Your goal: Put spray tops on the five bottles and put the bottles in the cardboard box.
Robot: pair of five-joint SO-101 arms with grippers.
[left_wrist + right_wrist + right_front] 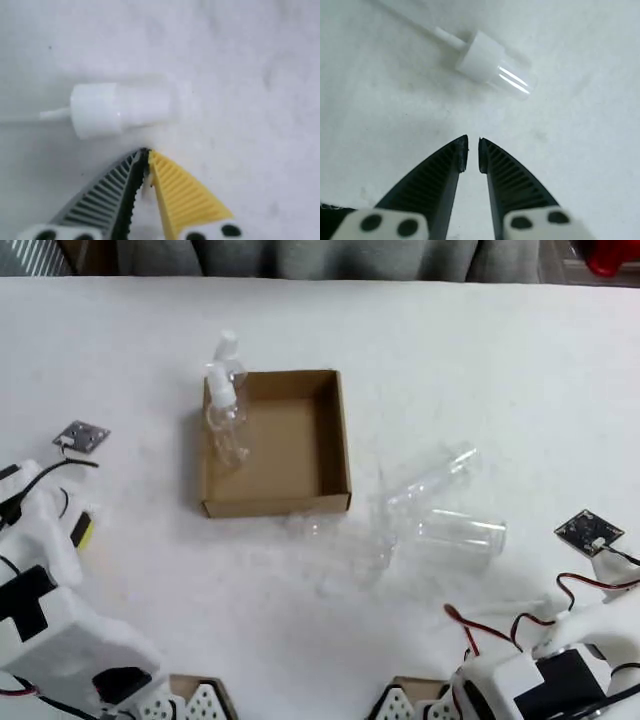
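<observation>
Open white tabletop stretches beyond the cardboard box, with two capped bottles at its wall. Left end effector, tips pressed together, has a spray top lying just ahead, untouched; right end effector, tips nearly meeting, has another spray top farther ahead.

Black ribbed fingers of the right gripper nearly together, only a thin slit between the tips, nothing held. Beyond the tips and apart from them, a spray top on its side on the white table: white collar, clear cap at one end, thin stem at the other.
</observation>
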